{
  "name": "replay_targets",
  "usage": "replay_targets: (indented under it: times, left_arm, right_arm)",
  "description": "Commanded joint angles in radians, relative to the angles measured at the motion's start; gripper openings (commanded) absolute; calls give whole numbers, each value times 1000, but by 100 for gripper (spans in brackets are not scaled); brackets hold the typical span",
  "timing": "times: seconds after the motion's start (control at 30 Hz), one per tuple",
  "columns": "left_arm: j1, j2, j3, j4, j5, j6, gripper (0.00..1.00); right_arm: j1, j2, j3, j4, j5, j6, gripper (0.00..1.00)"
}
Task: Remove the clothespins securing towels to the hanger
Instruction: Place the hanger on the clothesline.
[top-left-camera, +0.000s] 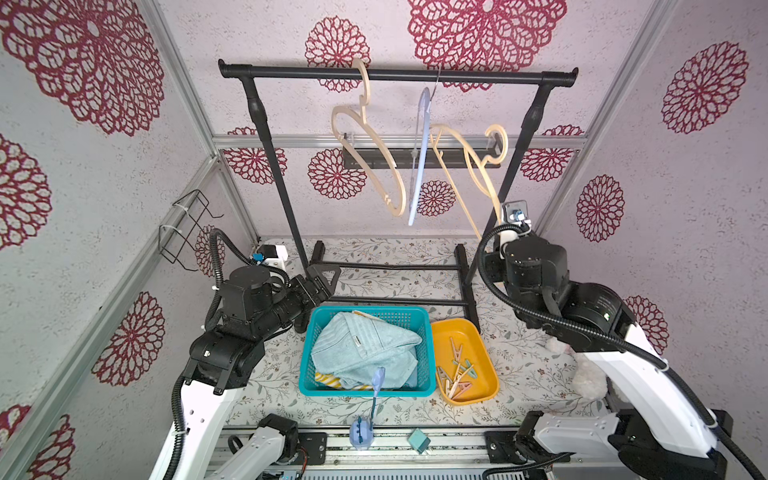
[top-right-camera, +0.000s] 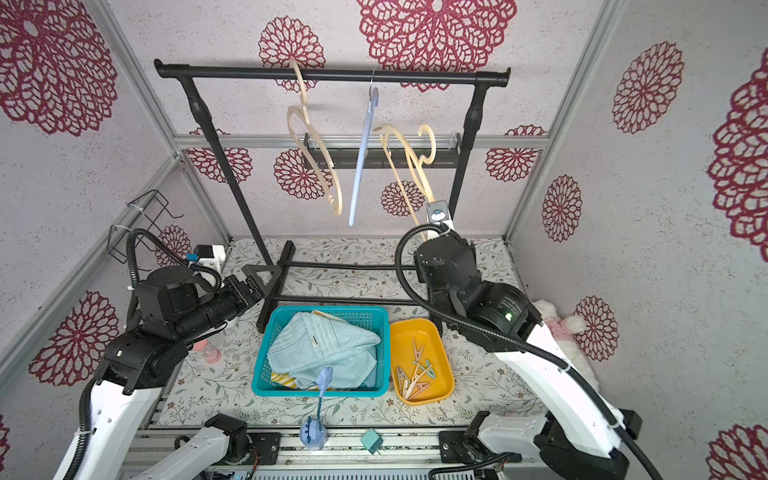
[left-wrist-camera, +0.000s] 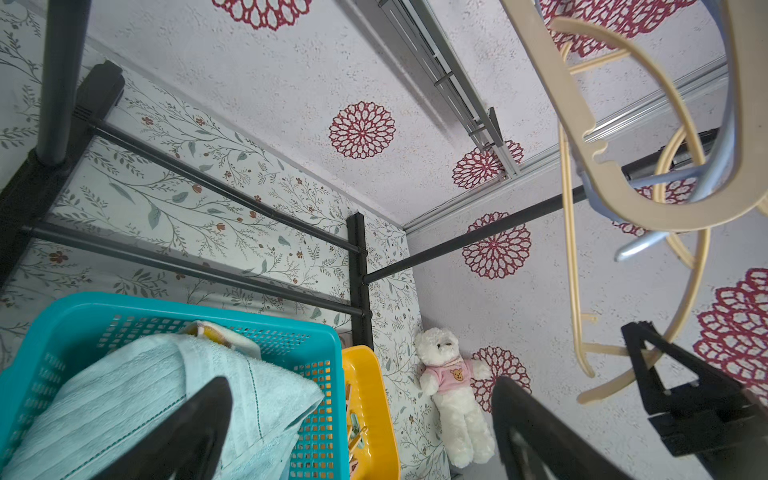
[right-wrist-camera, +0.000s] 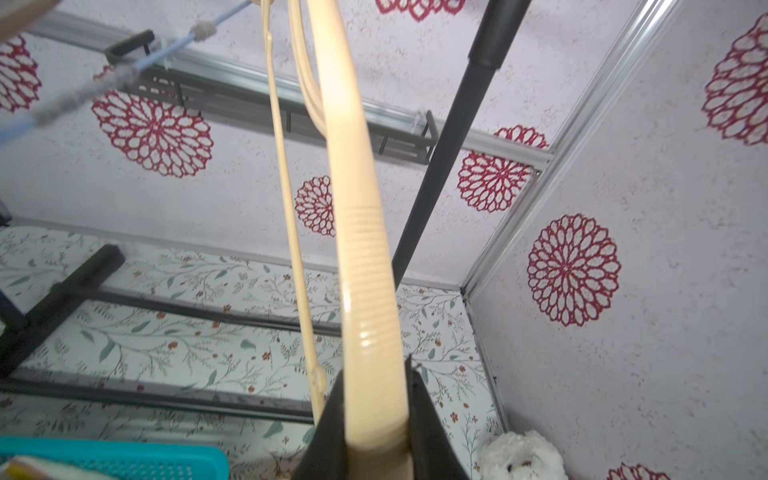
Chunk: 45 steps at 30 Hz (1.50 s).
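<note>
Clothespins (top-left-camera: 458, 372) already lie in the yellow tray (top-left-camera: 454, 332), so we gently release the right end effector (right-wrist-camera: 374, 395), clamped on the bare beige hanger (right-wrist-camera: 357, 249); the left end effector (left-wrist-camera: 361, 386) gapes empty.

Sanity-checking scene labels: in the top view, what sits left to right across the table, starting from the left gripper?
Order: left gripper, open → teal basket holding the towels → yellow tray holding the clothespins → white teddy bear, partly behind the right arm.

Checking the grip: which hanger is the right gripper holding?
The beige hanger off the rail, clamped in the right gripper; the other beige hanger and blue hanger hang untouched.
</note>
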Motion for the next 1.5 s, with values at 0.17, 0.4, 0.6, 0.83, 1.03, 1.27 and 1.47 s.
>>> replay_targets:
  times: [0.17, 0.4, 0.6, 0.83, 1.03, 1.27, 1.47]
  left_arm:
    - [7, 10, -27, 60, -18, 43, 99]
    - [7, 25, -20, 71, -16, 62, 100]
    - [8, 26, -27, 82, -15, 56, 100]
    - [7, 20, -57, 85, -16, 43, 99]
    - [3, -7, -98, 86, -87, 86, 100]
    - [-3, -67, -161, 50, -368, 211, 97]
    - [-4, -78, -249, 44, -701, 317, 97]
  right_arm:
    - [-162, 226, 414, -16, 17, -134, 0]
    - [-267, 389, 642, -57, -36, -170, 0]
    - [-357, 433, 643, -88, -166, -114, 0]
    - [-384, 466, 615, -133, -259, -66, 0]
    - [-384, 319, 364, -47, -452, -21, 58]
    - [-383, 92, 24, 65, -539, 39, 99]
    - [-383, -140, -404, 213, -515, 109, 99]
